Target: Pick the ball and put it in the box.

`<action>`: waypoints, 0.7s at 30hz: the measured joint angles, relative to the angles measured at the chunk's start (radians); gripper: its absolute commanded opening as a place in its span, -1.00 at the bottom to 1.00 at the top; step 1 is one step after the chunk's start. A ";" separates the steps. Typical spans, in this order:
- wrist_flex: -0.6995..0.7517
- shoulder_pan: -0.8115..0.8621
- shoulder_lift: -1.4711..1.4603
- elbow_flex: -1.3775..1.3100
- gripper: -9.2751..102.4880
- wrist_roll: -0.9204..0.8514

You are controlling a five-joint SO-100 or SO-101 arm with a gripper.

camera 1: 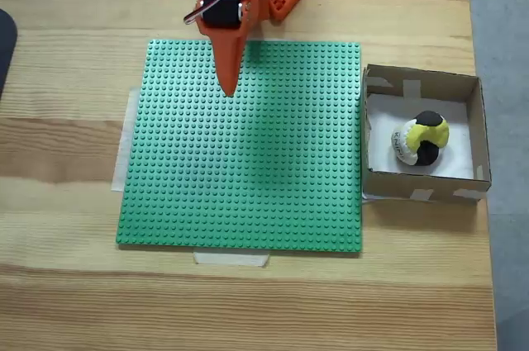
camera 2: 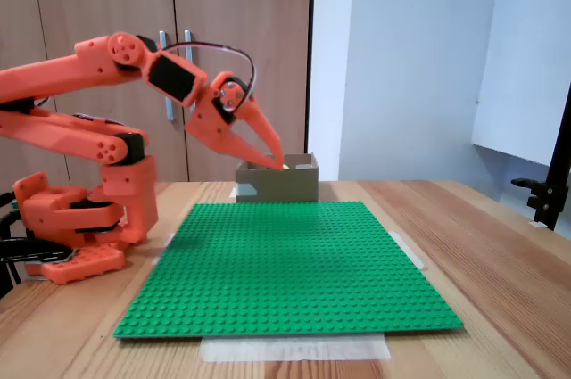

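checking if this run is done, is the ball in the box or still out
In. The ball lies on the white floor of the box, inside its walls, in a fixed view from above. The gripper hangs over the green baseplate, apart from it.

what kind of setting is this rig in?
Likely an office or hobby lab, not a factory: a wooden table with a taped-down green studded baseplate, wooden cabinet doors behind, plain white walls. The orange arm looks 3D-printed.
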 measured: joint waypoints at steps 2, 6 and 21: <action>-0.005 -0.002 0.018 0.025 -0.85 -0.002; -0.025 -0.002 0.051 0.072 -0.85 -0.014; -0.069 0.009 0.218 0.285 -0.85 -0.072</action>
